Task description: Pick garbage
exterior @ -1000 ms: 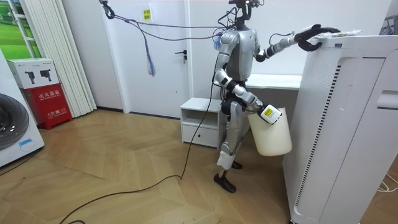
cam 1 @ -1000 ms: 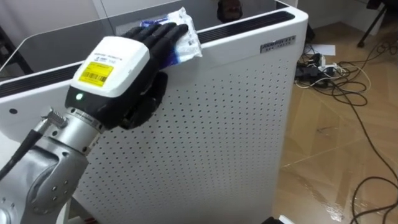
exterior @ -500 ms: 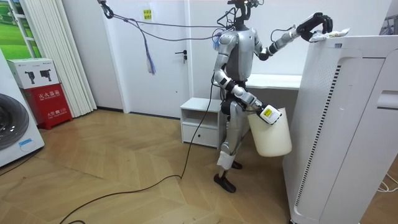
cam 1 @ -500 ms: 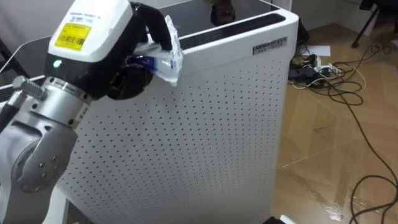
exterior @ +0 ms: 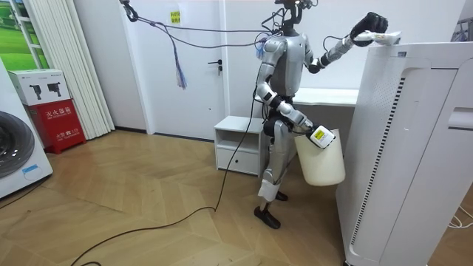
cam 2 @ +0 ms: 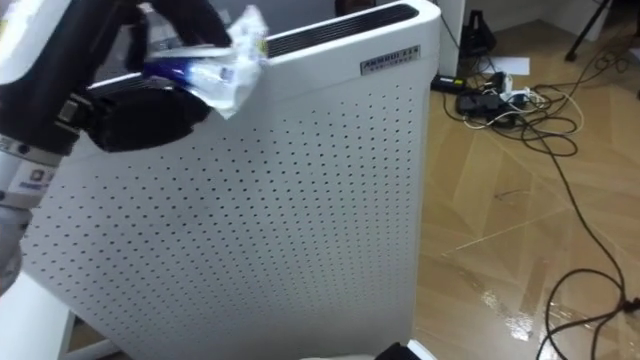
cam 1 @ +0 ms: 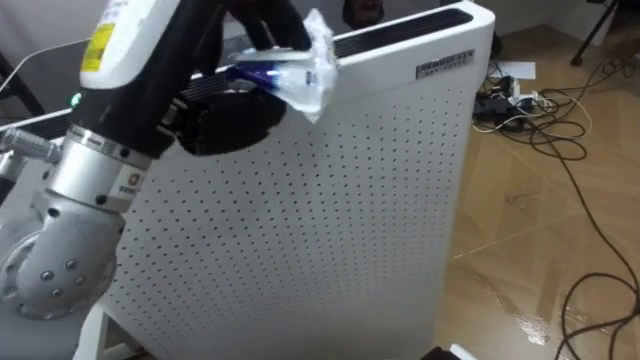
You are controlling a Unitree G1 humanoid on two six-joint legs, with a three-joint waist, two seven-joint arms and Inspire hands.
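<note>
So the left hand (cam 1: 225, 115) has its fingers curled tight round the crumpled white-and-blue wrapper (cam 1: 300, 75). The wrapper pokes out to the hand's right, just above the top edge of the white perforated unit (cam 1: 330, 210) below it. The right hand (exterior: 319, 135) is low at the cream bucket (exterior: 322, 161), can't tell its grip.

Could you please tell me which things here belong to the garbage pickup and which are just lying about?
Job in hand: crumpled wrapper, gripped in the left hand; white bucket at the right hand.
Lying about: perforated white appliance, floor cables, washing machine, red box.
</note>
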